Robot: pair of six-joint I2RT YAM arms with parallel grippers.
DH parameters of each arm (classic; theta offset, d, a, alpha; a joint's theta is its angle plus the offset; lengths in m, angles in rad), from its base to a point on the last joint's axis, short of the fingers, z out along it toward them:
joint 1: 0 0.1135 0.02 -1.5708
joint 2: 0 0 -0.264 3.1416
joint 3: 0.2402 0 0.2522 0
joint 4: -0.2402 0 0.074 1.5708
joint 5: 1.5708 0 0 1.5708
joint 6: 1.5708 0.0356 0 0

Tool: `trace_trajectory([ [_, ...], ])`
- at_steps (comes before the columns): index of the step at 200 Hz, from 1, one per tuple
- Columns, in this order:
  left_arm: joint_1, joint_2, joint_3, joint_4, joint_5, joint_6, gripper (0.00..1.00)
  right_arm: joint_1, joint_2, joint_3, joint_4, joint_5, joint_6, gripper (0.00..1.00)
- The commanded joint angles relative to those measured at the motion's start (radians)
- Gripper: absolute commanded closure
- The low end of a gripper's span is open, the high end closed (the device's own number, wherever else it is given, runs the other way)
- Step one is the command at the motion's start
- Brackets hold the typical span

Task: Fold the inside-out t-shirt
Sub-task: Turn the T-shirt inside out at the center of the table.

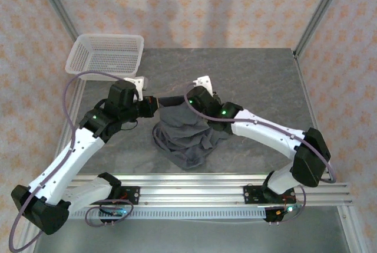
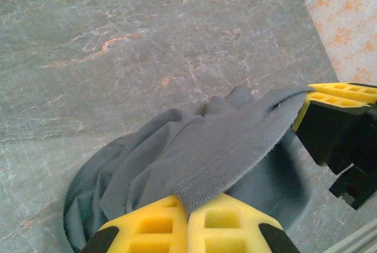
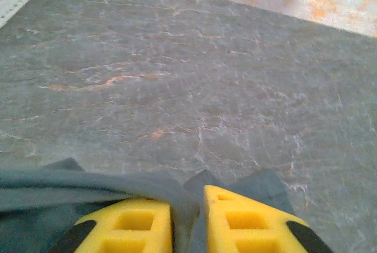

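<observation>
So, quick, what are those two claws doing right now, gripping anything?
Left gripper: jaws shut on the t-shirt.
Right gripper: jaws shut on the t-shirt too.

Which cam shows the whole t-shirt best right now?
Top external: the whole bunched t-shirt is in frame, outline included. Left wrist gives a close look at the hem pinched in the left hand; right wrist gives a strip of fabric in the right hand.

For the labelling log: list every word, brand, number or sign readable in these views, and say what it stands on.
No text can be read.
inside-out t-shirt: plain, no print or tag showing.
white basket: no label visible.
yellow fingers: no lettering.
board at the left arm's base: any marking is too small to read.
</observation>
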Motion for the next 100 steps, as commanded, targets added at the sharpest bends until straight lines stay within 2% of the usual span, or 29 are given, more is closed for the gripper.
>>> trace_trajectory([
  [1,0.008,-0.015,0.029,-0.033,-0.037,0.011,1.00,-0.048,-0.047,-0.009,-0.103,0.013,0.083,0.84],
  [14,0.008,-0.007,0.025,-0.038,-0.042,0.009,1.00,-0.098,-0.088,-0.031,-0.086,-0.119,0.132,0.84],
  [27,0.007,0.008,0.024,-0.046,-0.046,0.004,1.00,-0.185,-0.154,-0.090,0.021,-0.447,0.197,0.88],
  [38,0.007,0.025,0.024,-0.049,-0.045,-0.001,1.00,-0.236,-0.217,-0.161,0.160,-0.636,0.284,0.95],
  [52,0.007,0.041,0.021,-0.041,-0.040,-0.012,1.00,-0.247,-0.286,-0.216,0.285,-0.726,0.337,1.00],
  [68,0.007,0.052,0.009,-0.013,-0.027,-0.026,1.00,-0.247,-0.327,-0.230,0.354,-0.821,0.368,1.00],
  [100,0.007,0.082,-0.010,0.040,-0.005,-0.054,1.00,-0.243,-0.306,-0.234,0.523,-1.085,0.486,1.00],
])
